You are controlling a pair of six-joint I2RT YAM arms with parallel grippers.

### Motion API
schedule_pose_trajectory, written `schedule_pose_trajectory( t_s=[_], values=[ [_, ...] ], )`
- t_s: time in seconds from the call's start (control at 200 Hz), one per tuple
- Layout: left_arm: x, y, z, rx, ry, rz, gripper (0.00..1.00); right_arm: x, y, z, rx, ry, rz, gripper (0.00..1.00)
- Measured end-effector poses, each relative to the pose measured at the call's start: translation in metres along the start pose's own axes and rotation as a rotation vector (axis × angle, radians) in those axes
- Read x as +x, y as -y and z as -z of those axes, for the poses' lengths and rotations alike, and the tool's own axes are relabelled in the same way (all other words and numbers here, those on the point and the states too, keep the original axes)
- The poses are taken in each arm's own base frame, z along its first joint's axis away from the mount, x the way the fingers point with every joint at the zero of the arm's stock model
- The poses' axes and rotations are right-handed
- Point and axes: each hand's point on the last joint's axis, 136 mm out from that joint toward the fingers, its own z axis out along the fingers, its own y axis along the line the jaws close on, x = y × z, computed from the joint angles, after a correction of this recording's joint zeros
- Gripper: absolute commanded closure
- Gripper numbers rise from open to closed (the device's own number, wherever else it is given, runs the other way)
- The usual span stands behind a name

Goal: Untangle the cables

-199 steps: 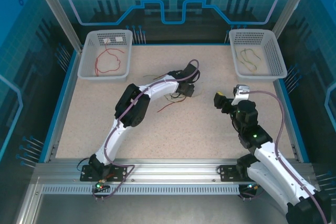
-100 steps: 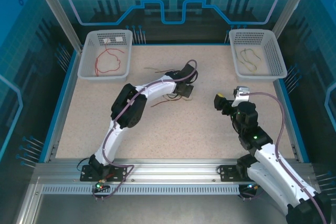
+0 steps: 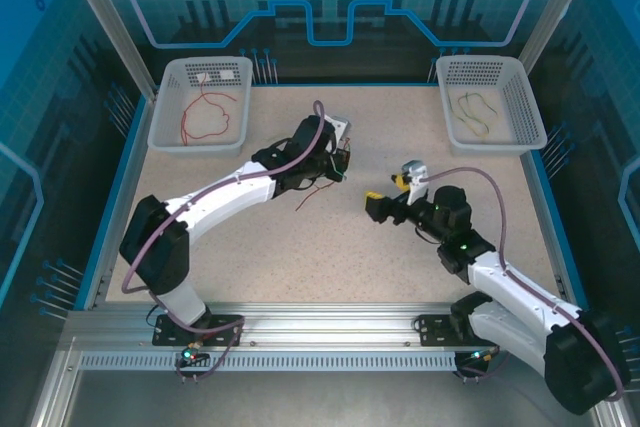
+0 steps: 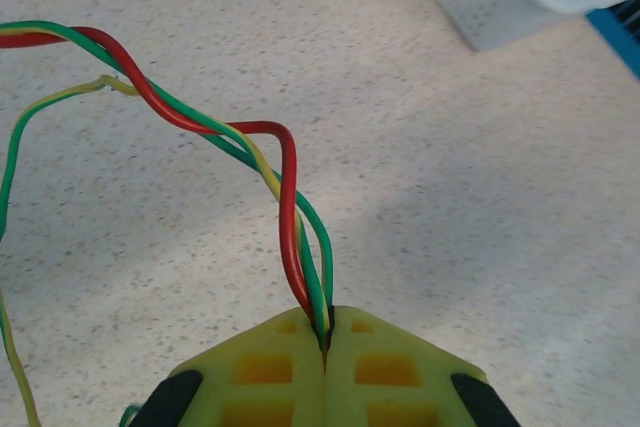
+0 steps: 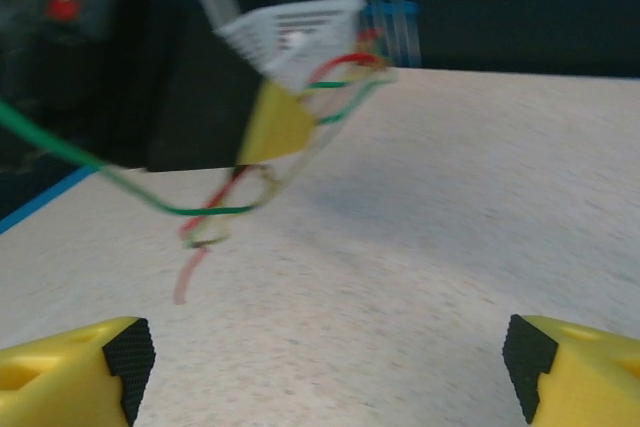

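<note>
**Left basket** (image 3: 160, 119): stands at the far left corner of the worktop (image 3: 330, 257) and holds a red wire (image 3: 200, 105). Judged to be the collecting place for red strands that have been freed.

**Left gripper** (image 3: 338, 159): reaches to the middle of the worktop. In its wrist view the left gripper (image 4: 325, 335) is pressed together, pinching one end of the cables (image 4: 288, 197). Red, green and yellow strands leave the jaws side by side and are twisted round one another further along. From the right wrist view the bundle (image 5: 215, 209) appears to be held up off the surface, with loose ends hanging below. This hold is judged to be an anchor. It fixes one end and lets the strands hang apart, so that one can be singled out.

**Cables**: not yet separated. The twist is intact further along from the pinch.

**Right gripper** (image 3: 375, 209): points left at the bundle, near it but not touching. Its fingers (image 5: 100, 352) are spread wide with nothing between them. This is judged to be a stance ready to take one strand.

**Right basket** (image 3: 530, 107): stands at the far right corner and holds olive wires (image 3: 478, 112). Likely the place for that colour.

**Risk**: pulling against the twist may tighten it.
</note>
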Motion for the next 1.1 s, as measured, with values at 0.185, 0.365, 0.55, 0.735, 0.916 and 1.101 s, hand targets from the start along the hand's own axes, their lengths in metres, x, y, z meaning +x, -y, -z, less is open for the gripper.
schedule_pose_trajectory(
  t_s=[0.185,0.365,0.55,0.735,0.916,1.101],
  values=[
    [0.003,0.012,0.004,0.078,-0.002,0.017,1.0,-0.012,-0.044,-0.009,-0.149,0.054,0.139,0.03],
    [0.001,0.023,0.007,0.135,-0.001,0.019,1.0,-0.02,-0.047,-0.026,-0.133,0.079,0.185,0.21],
    [-0.001,0.031,0.019,0.18,0.016,0.025,1.0,-0.025,-0.036,-0.043,-0.072,0.085,0.204,0.81],
    [-0.004,0.027,0.04,0.186,0.061,0.03,1.0,-0.034,-0.021,-0.045,0.025,0.114,0.183,1.0],
    [-0.004,0.013,0.059,0.19,0.125,0.068,1.0,-0.043,-0.012,-0.039,0.09,0.144,0.172,1.0],
    [-0.009,-0.011,0.074,0.185,0.194,0.13,1.0,-0.046,0.005,-0.024,0.178,0.159,0.157,1.0]
  ],
)
